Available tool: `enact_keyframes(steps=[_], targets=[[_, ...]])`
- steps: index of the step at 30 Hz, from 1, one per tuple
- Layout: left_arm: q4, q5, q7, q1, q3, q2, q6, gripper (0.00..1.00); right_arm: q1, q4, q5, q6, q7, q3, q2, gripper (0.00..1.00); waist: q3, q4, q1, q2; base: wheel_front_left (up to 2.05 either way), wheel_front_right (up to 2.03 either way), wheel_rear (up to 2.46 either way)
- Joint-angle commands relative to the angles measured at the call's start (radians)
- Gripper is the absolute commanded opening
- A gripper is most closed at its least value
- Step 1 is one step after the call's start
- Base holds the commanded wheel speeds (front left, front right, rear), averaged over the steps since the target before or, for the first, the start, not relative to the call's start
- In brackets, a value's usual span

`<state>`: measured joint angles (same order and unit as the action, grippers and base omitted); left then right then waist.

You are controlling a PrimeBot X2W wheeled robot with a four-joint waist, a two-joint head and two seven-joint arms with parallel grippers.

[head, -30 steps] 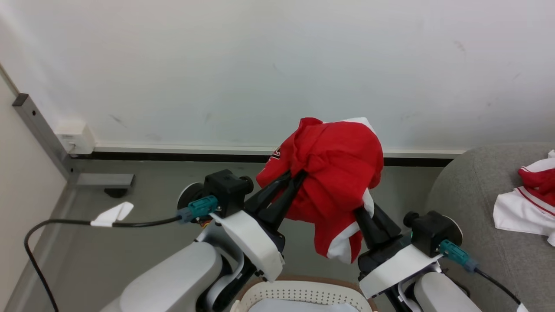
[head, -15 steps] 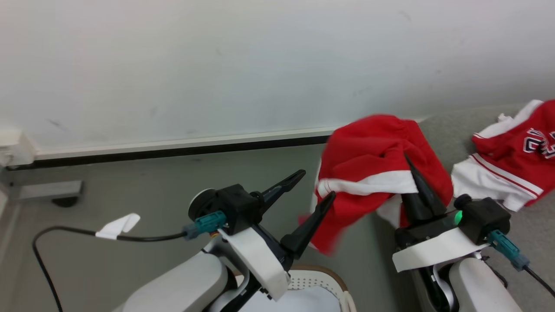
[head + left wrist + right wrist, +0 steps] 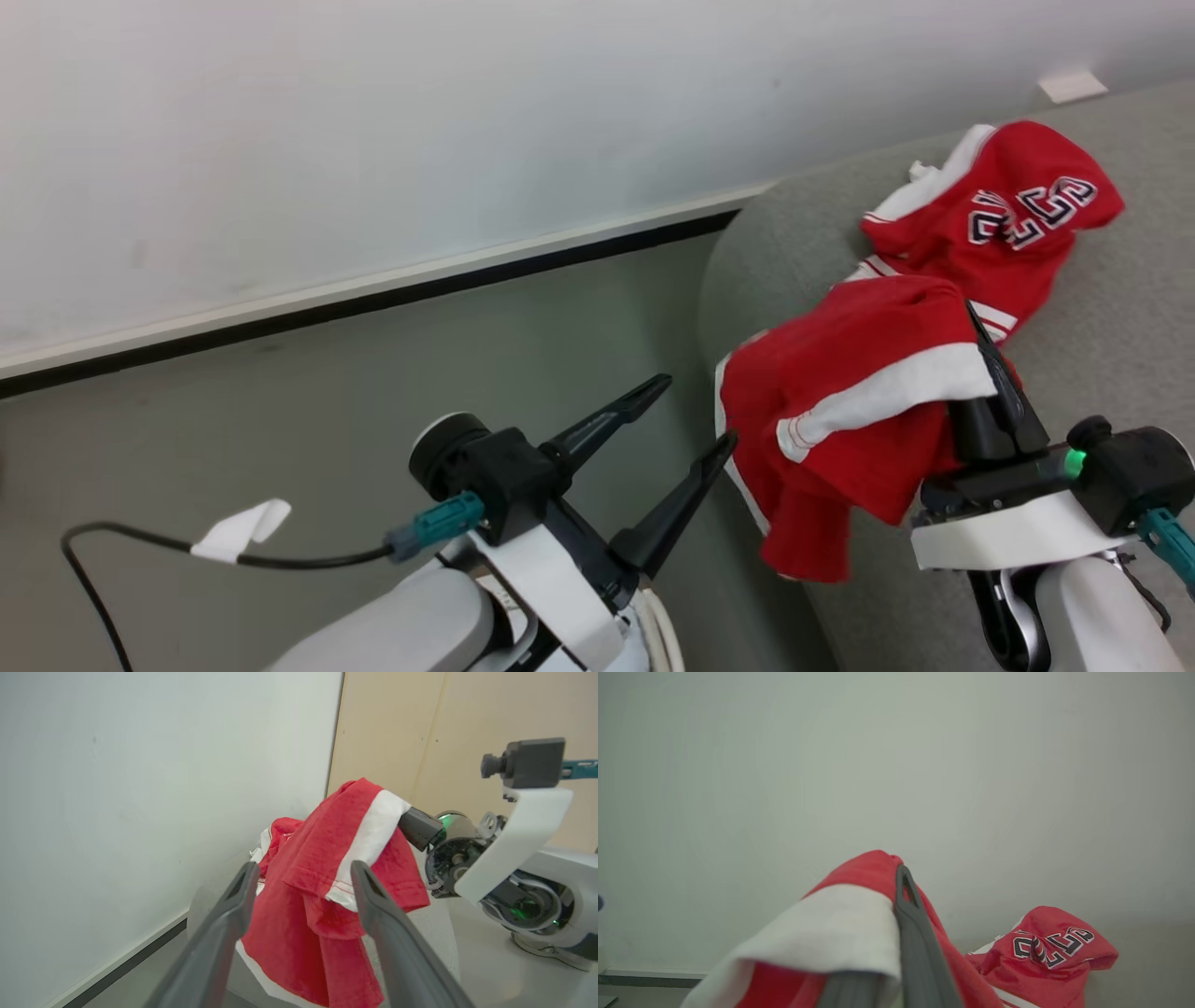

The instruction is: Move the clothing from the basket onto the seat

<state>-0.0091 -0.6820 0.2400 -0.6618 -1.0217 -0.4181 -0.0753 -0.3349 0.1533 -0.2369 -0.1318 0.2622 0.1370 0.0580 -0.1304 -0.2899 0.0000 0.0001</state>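
A red garment with a white band (image 3: pixel 859 401) of the clothing hangs from my right gripper (image 3: pixel 980 327), which is shut on it, over the near edge of the grey seat (image 3: pixel 1120 355). The cloth drapes over that gripper's fingers (image 3: pixel 906 905). A second red and white jersey with printed lettering (image 3: pixel 1008 224) lies crumpled on the seat just beyond. My left gripper (image 3: pixel 695 411) stands open with nothing in it, left of the hanging garment (image 3: pixel 317 896) and just clear of it. A sliver of the white basket (image 3: pixel 658 635) shows beneath my left wrist.
A white wall with a dark baseboard (image 3: pixel 373 299) runs behind grey floor (image 3: pixel 280 420). A black cable with a white tag (image 3: pixel 233 532) trails from my left wrist. A tan panel (image 3: pixel 420 728) stands beyond the seat in the left wrist view.
The head view has swung right. My left gripper opened and let go of the red garment. The right gripper carried it from above the basket to the seat's edge.
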Motion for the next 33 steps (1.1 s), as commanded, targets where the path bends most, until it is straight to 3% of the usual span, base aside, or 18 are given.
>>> enact_keyframes(steps=[1, 8, 16, 27, 33], targets=[[-0.004, 0.015, 0.008, 0.017, -0.002, -0.005, 0.001, 1.00, 0.022, -0.012, 0.008, 0.002, 0.002, -0.006, -0.001, 0.00, -0.022, -0.040, 0.0000, -0.0001, 0.00, 0.00, 0.00], [0.002, 0.027, 0.011, 0.022, -0.009, -0.010, 0.003, 1.00, 0.047, -0.043, 0.011, 0.002, 0.002, -0.013, -0.005, 0.00, -0.043, -0.097, 0.0000, -0.0001, 0.00, 0.00, 0.00], [0.009, 0.029, -0.002, 0.022, -0.022, -0.010, 0.001, 1.00, 0.024, -0.065, 0.027, 0.002, 0.002, -0.026, -0.003, 0.00, -0.052, -0.113, 0.0000, -0.0001, 0.00, 0.00, 0.00], [-0.028, 0.037, -0.028, -0.017, -0.019, -0.043, 0.007, 1.00, -0.161, -0.148, 0.041, 0.002, -0.100, -0.196, 0.121, 0.00, -0.153, -0.070, 0.0000, -0.0001, 0.00, 0.00, 0.00], [-0.067, 0.046, -0.055, -0.054, -0.008, -0.088, 0.020, 1.00, -0.291, -0.112, 0.030, 0.002, -0.185, -0.306, 0.214, 0.00, -0.268, -0.021, 0.0000, -0.0001, 0.00, 0.00, 0.00]])
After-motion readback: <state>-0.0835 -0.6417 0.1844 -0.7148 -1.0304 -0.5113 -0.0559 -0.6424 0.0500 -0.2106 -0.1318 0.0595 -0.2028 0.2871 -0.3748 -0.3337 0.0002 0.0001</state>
